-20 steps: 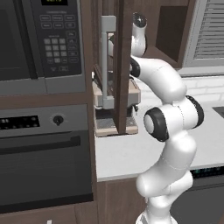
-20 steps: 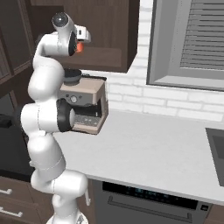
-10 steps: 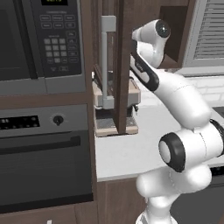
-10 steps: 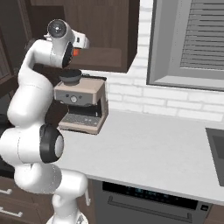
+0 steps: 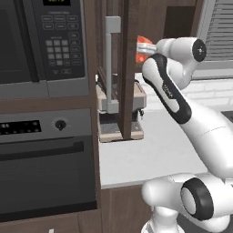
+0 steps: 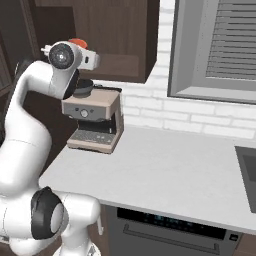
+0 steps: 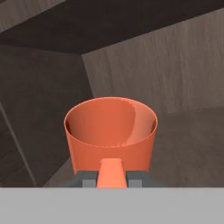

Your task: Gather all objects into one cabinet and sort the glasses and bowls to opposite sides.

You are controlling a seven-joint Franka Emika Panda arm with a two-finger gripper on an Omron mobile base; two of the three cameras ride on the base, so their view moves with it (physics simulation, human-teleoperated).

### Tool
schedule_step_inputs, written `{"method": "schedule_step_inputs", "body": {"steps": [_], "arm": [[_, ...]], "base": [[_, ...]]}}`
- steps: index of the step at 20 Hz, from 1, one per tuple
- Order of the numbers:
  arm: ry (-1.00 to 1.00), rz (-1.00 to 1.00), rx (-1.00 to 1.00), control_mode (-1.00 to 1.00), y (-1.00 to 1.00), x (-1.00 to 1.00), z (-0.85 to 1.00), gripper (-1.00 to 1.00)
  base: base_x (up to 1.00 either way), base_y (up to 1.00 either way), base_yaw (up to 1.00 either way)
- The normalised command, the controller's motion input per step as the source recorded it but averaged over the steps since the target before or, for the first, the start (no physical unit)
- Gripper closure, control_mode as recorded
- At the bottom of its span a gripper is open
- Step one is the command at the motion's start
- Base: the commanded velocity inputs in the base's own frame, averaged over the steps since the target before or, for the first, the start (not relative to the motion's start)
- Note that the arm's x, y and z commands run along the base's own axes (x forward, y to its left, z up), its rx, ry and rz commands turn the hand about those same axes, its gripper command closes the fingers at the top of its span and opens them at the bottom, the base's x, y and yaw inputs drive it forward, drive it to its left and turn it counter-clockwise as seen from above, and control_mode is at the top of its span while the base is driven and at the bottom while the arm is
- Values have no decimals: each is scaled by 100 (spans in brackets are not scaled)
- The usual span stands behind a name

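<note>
Inside, bright orange mug point(image 7: 110, 133), smooth, glossy, handle foremost.

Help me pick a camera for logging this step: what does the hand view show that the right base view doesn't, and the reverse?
Hand view: the orange mug's empty inside, its handle clamped between the fingertips, and bare cabinet walls beyond it.
Right base view: the coffee machine on the grey counter, the window blinds and the arm's pose.
Both: the orange mug at the gripper.
</note>
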Motion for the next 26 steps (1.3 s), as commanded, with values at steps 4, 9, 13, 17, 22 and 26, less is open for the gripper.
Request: {"method": "schedule_step_inputs", "body": {"steps": [4,9,13,17,22,26], "arm": [[0,4,0,-100,-3,-100,26,100],[9,0,-6,-100,0,-100,11,100],[17,0,-8,-100,-6,-100,0,100],[16,-3,-8,-100,-15,-100,0,100],[9,-18,-1,-100,-28,-100,0,100],[6,-27,0,-100,-35,-99,-4,100]], "base": [[0,0,0],[0,0,0],[0,0,0],[0,0,0],[0,0,0],[0,0,0]]}}
